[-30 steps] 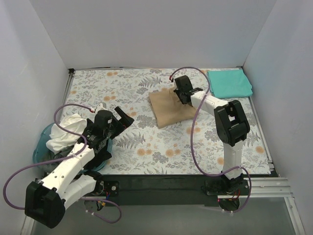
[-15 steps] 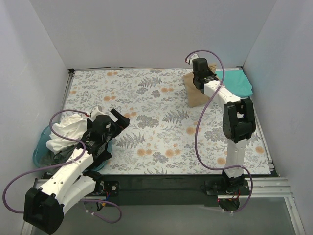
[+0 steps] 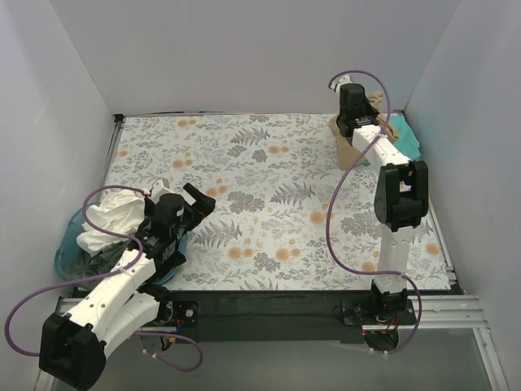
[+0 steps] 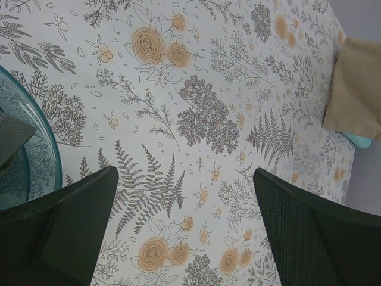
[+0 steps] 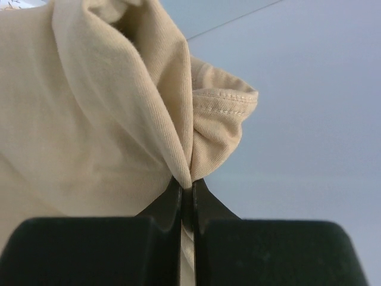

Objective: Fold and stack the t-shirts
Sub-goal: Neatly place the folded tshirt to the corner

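**Item 1, tan t-shirt** (image 3: 345,147). Far right corner of the desk (image 3: 269,187). Lifted and bunched, and hanging in folds from a pinched edge. A hemmed edge with stitching shows beside the pinch in the right wrist view. Its lower part hangs down in front of item 2.

**Item 2, teal t-shirt** (image 3: 410,143). Far right corner of the desk, lying flat. It is largely covered by item 1 and the right arm, and only its right side shows from above.

**Item 3, white t-shirt** (image 3: 114,216). Crumpled and unfolded, heaped in the blue round basket (image 3: 65,254) at the near left corner of the desk. It spills above the rim.

**Item 4, right claw** (image 5: 186,189). Fingers pressed together on a gathered fold of the tan t-shirt, with only cloth between them. The arm is stretched to the far right corner and raised off the desk.

**Item 5, left claw** (image 4: 184,179). Fingers spread wide with nothing between them. It hangs above bare floral cloth just right of the basket, near the near left corner. It is apart from the white t-shirt and well apart from items 1 and 2.

**Item 6, desk.** Covered by a pale cloth printed with grey ferns and orange flowers.
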Action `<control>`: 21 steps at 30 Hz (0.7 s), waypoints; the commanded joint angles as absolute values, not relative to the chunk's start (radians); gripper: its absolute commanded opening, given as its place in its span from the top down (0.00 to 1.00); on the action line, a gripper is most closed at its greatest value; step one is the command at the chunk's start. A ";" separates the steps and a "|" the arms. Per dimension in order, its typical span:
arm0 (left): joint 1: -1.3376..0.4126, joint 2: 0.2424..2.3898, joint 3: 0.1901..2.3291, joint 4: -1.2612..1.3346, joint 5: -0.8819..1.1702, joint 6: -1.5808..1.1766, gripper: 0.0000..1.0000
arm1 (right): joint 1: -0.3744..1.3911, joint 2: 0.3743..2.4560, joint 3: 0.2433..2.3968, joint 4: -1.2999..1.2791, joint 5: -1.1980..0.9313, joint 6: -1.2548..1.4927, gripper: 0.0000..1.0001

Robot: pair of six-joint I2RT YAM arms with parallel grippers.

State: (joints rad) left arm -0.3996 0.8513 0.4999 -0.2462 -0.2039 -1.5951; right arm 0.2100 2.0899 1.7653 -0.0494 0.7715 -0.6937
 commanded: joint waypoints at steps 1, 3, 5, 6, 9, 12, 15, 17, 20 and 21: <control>-0.402 0.821 0.495 -0.232 -0.245 -1.600 0.03 | 0.209 2.036 1.828 0.025 0.798 -0.703 0.99; -0.402 0.810 0.492 -0.232 -0.255 -1.606 0.03 | 0.204 2.025 1.833 0.025 0.782 -0.698 0.99; -0.402 0.799 0.489 -0.233 -0.262 -1.608 0.03 | 0.198 2.016 1.838 0.025 0.778 -0.698 0.99; -0.402 0.795 0.485 -0.232 -0.261 -1.609 0.03 | 0.195 2.011 1.841 0.025 0.784 -0.707 0.99; -0.402 0.790 0.489 -0.242 -0.284 -1.603 0.03 | 0.190 1.991 1.841 0.025 0.787 -0.707 0.99; -0.402 0.790 0.511 -0.256 -0.293 -1.592 0.03 | 0.187 1.967 1.842 0.025 0.787 -0.701 0.99; -0.402 0.790 0.514 -0.259 -0.296 -1.595 0.03 | 0.178 1.951 1.847 0.025 0.782 -0.692 0.99; -0.402 0.792 0.517 -0.259 -0.296 -1.592 0.03 | 0.172 1.941 1.847 0.020 0.779 -0.670 0.99; -0.402 0.799 0.523 -0.259 -0.288 -1.591 0.03 | 0.164 1.927 1.838 0.012 0.759 -0.658 0.99; -0.402 0.801 0.526 -0.259 -0.287 -1.591 0.03 | 0.164 1.927 1.836 0.014 0.756 -0.658 0.99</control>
